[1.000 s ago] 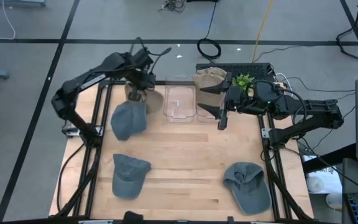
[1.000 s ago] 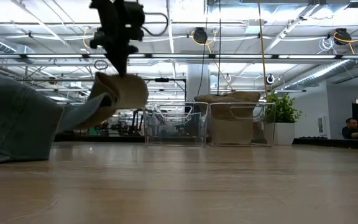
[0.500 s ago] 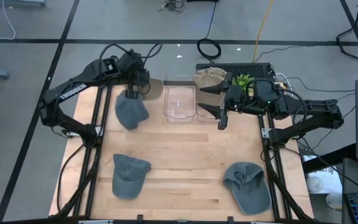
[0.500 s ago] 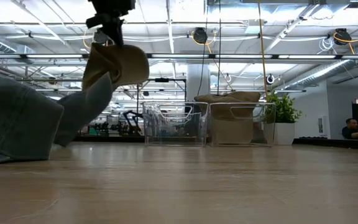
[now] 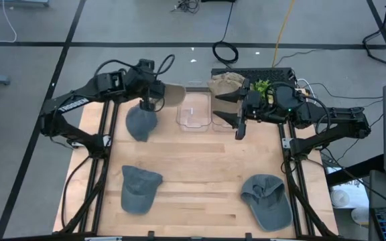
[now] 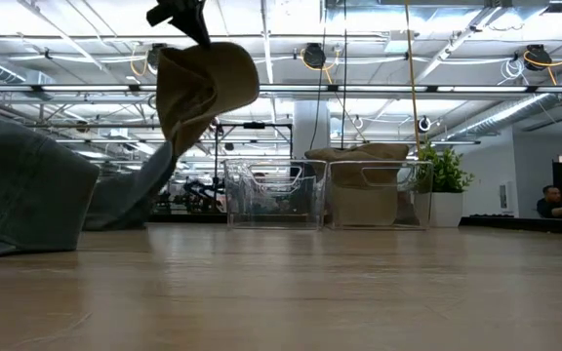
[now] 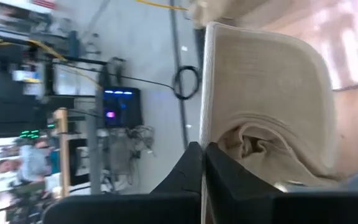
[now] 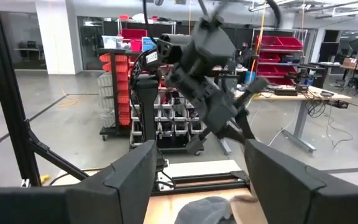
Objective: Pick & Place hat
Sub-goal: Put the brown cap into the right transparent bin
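Up in the upper left of the high view, the left pincer (image 5: 151,102) is clamped tight on a tan-brimmed hat (image 5: 168,95), a separate grey-blue hat below it, close to the left edge of the clear bins. The low view shows what the overhead cannot: that hat (image 6: 203,93) dangles well clear of the tabletop (image 6: 291,283), tan brim high at upper left of the frame, the blue cloth of another hat below it. The left wrist view gives the grip itself, the two dark fingers (image 7: 188,168) pinched together on the folded tan brim (image 7: 272,106).

The right pincer (image 5: 239,111) sits right of centre in the high view, beside the bins, fingers spread and holding nothing; its own wrist view shows the fingers (image 8: 129,171) wide apart, looking across at the left arm.

Count: two clear bins, one empty (image 5: 194,110), one with a tan hat (image 5: 225,85) in it. Two more grey hats lie flat, one at lower left (image 5: 139,187), one at lower right (image 5: 268,199). That makes five hats in all.

The middle of the tabletop is open wood between the bins and the two lower hats. The low view adds a big grey hat (image 6: 22,190) at far left.
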Controlling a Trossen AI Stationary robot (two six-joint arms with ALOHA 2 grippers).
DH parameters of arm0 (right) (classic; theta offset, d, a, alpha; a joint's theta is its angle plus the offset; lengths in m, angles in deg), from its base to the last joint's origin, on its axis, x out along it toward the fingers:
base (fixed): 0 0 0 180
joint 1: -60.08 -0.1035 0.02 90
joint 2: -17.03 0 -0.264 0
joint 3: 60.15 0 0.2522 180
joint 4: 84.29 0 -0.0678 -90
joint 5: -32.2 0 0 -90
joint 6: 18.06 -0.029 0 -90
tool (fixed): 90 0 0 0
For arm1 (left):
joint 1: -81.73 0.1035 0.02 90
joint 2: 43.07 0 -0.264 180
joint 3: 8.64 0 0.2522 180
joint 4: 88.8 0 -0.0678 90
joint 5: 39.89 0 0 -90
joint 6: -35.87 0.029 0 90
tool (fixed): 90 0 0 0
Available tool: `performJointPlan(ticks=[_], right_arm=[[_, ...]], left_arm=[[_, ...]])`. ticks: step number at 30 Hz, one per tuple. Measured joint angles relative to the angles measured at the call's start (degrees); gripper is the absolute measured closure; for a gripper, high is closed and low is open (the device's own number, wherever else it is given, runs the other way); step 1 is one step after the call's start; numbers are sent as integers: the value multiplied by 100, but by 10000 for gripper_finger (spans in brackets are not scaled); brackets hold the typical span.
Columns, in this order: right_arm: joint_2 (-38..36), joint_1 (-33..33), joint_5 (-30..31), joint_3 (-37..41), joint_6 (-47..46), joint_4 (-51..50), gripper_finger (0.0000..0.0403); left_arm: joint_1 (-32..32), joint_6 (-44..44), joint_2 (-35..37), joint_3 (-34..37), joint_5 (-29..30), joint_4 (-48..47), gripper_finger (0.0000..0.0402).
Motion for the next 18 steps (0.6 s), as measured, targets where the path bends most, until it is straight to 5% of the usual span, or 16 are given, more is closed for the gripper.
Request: performJointPlan(ticks=[18], right_arm=[[0, 12, -429, 0, -1454, 7, 167]], left_arm=[[-1326, 521, 834, -8, 800, 1651, 400]])
